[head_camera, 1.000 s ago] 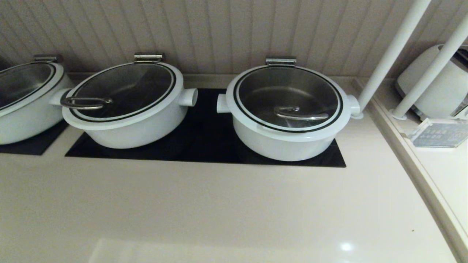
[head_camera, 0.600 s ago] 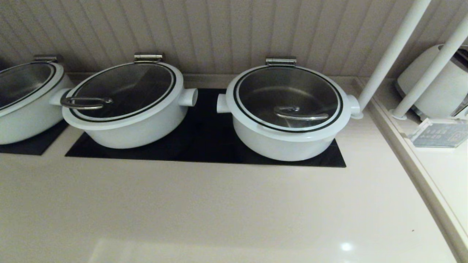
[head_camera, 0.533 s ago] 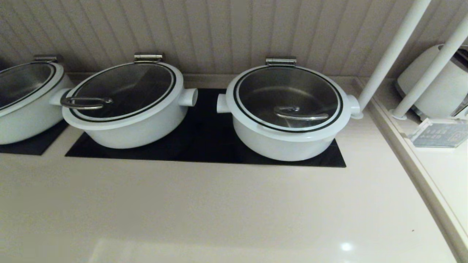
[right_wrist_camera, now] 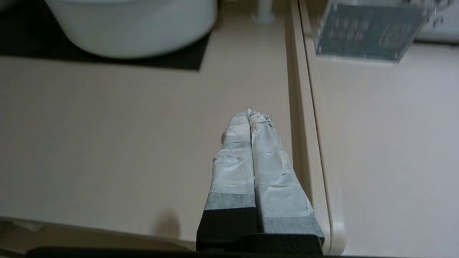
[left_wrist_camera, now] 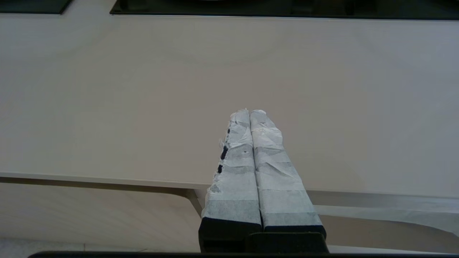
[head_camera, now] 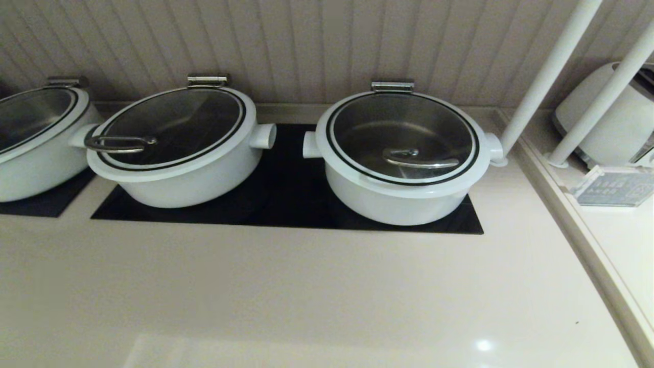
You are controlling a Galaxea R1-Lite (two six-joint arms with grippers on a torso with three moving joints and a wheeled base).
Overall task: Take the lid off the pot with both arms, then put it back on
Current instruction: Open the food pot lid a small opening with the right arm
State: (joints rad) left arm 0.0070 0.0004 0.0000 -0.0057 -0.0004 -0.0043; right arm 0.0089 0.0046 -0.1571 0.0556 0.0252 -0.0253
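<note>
The lid [head_camera: 403, 137] sits closed on the pot [head_camera: 401, 199]. Both grippers — left [left_wrist_camera: 250, 111] and right [right_wrist_camera: 249, 111] — hover over the counter [head_camera: 306, 286] well short of the pot, fingers pressed together, empty, likely awaiting the approach.

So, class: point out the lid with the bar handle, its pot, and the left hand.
lid [head_camera: 403, 130], head view, on the glass.
pot [head_camera: 398, 204], head view, on the front wall.
left hand [left_wrist_camera: 250, 114], left wrist view, between the shut fingertips.

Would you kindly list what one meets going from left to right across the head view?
Partly seen pot → pot with loop-handled lid → the pot under the lid → white slanted poles → white appliance.
</note>
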